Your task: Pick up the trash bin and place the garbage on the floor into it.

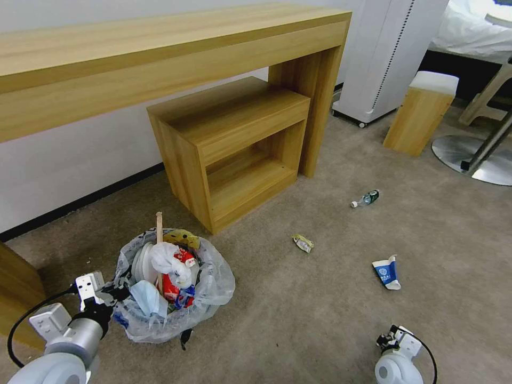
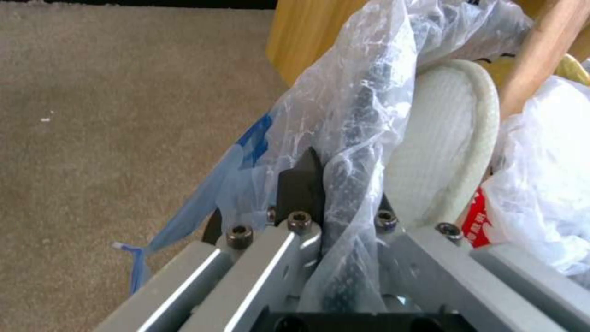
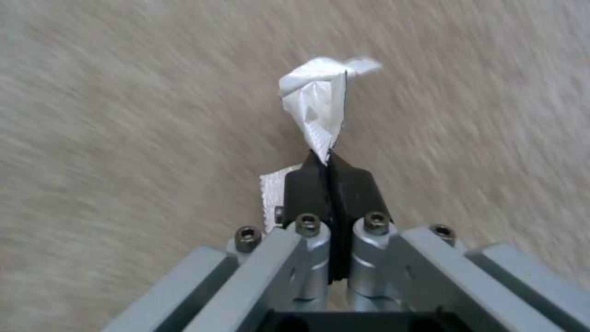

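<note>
trash bin (image 1: 170, 288), lower left of frame, is held by the left gripper (image 2: 335, 193) clamped on its rim, ready for filling; right gripper (image 3: 332, 170) pinches a silver wrapper (image 3: 316, 103) above the carpet (image 1: 320, 309).

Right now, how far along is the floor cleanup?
Mostly done: the trash bin holds a slipper, red wrappers and a stick. In hand: left pincer grips the bin's rim; right pincer pinches a silvery scrap. Left on the carpet: small bottle, crumpled wrapper, blue-white carton.
</note>
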Available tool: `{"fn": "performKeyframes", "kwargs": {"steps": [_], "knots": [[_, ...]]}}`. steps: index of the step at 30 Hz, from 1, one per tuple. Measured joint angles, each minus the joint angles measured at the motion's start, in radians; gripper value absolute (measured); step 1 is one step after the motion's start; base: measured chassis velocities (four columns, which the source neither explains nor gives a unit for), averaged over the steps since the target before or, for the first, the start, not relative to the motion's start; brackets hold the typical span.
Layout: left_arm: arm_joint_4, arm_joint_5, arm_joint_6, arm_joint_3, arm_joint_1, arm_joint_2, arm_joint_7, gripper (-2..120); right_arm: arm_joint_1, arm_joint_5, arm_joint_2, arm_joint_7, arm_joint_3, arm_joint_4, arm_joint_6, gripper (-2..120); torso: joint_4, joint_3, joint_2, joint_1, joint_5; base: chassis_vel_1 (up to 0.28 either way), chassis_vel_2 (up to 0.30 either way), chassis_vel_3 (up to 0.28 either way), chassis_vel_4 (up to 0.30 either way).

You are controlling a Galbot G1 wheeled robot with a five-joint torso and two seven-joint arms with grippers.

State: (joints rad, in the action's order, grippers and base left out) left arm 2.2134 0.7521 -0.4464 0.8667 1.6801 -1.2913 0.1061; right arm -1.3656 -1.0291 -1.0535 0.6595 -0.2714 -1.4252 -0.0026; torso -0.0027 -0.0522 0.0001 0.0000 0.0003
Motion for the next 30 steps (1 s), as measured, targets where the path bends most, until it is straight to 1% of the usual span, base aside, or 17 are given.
{"fn": "performKeyframes", "kwargs": {"steps": [3,4,6,8,9,10,11,12,13,15,16,20,23,26,28,29,30], "knots": [[-0.005,0.000,0.000,0.000,-0.003,0.002,0.000,1,-0.018,0.010,0.037,-0.084,-0.020,-0.073,0.069,0,-0.0001,0.000,0.000,0.000,-0.0001,0.000,0.000,0.000,0.000],[-0.005,0.000,0.000,0.000,-0.003,0.002,0.000,1,-0.018,0.010,0.037,-0.084,-0.020,-0.073,0.069,0,-0.0001,0.000,0.000,0.000,-0.0001,0.000,0.000,0.000,0.000],[-0.009,-0.001,0.000,0.000,-0.005,0.003,0.000,1,-0.019,0.004,0.078,-0.191,-0.032,-0.175,0.154,0,0.0000,0.000,0.000,0.000,-0.0004,0.000,0.000,0.000,0.000],[-0.009,-0.001,0.000,0.000,-0.005,0.004,0.000,1,-0.018,0.001,0.084,-0.206,-0.033,-0.190,0.165,0,0.0001,0.000,0.000,0.000,-0.0004,0.000,0.000,0.000,0.000],[-0.009,-0.003,0.000,0.000,-0.005,0.004,0.000,1,-0.002,-0.011,0.110,-0.281,-0.033,-0.251,0.208,0,-0.0002,0.000,0.000,0.000,-0.0002,0.000,0.000,0.000,0.000],[-0.009,-0.003,0.000,0.000,-0.005,0.004,0.000,1,-0.002,-0.011,0.110,-0.281,-0.033,-0.251,0.208,0,-0.0002,0.000,0.000,0.000,-0.0002,0.000,0.000,0.000,0.000],[-0.008,-0.003,0.000,0.000,-0.005,0.005,0.000,1,0.011,-0.018,0.124,-0.320,-0.031,-0.281,0.226,0,0.0000,0.000,0.000,0.000,-0.0004,0.000,0.000,0.000,0.000],[-0.003,-0.004,-0.002,0.000,-0.002,0.005,0.000,1,0.055,-0.030,0.158,-0.398,-0.008,-0.335,0.262,0,0.0001,0.000,0.000,0.000,-0.0008,0.000,0.000,0.000,0.000],[-0.003,-0.004,-0.002,0.000,-0.002,0.005,0.000,1,0.055,-0.030,0.158,-0.398,-0.008,-0.335,0.262,0,0.0001,0.000,0.000,0.000,-0.0008,0.000,0.000,0.000,0.000],[0.006,-0.007,-0.005,-0.001,0.002,0.005,0.001,1,0.154,-0.052,0.208,-0.507,0.047,-0.383,0.310,0,0.0000,0.000,0.000,0.000,-0.0001,0.000,0.000,0.000,0.000],[0.006,-0.007,-0.005,-0.001,0.002,0.005,0.001,1,0.154,-0.052,0.208,-0.507,0.047,-0.383,0.310,0,0.0000,0.000,0.000,0.000,-0.0001,0.000,0.000,0.000,0.000],[0.024,-0.014,-0.008,-0.001,0.011,0.000,0.002,1,0.371,-0.123,0.297,-0.750,0.214,-0.406,0.402,0,0.0005,0.000,0.000,0.000,-0.0007,0.000,0.000,0.000,0.000],[0.028,-0.016,-0.008,-0.001,0.013,-0.001,0.002,1,0.418,-0.140,0.315,-0.812,0.274,-0.405,0.423,0,0.0003,0.000,0.000,0.000,-0.0008,0.000,0.000,0.000,0.000],[0.029,-0.016,-0.009,-0.002,0.014,-0.002,0.002,1,0.435,-0.146,0.322,-0.831,0.294,-0.405,0.429,0,0.0002,0.000,0.000,0.000,-0.0003,0.000,0.000,0.000,0.000],[0.033,-0.019,-0.011,-0.003,0.015,-0.003,0.003,1,0.501,-0.175,0.347,-0.890,0.371,-0.408,0.448,0,0.0002,0.000,0.000,0.000,0.0002,0.000,0.000,0.000,0.000],[0.033,-0.019,-0.011,-0.003,0.015,-0.003,0.003,1,0.501,-0.175,0.347,-0.890,0.371,-0.408,0.448,0,0.0002,0.000,0.000,0.000,0.0002,0.000,0.000,0.000,0.000],[0.034,-0.021,-0.014,-0.008,0.011,-0.003,0.004,1,0.549,-0.196,0.368,-0.935,0.428,-0.417,0.448,0,0.0003,0.000,0.000,0.000,-0.0008,0.000,0.000,0.000,0.000]]}}
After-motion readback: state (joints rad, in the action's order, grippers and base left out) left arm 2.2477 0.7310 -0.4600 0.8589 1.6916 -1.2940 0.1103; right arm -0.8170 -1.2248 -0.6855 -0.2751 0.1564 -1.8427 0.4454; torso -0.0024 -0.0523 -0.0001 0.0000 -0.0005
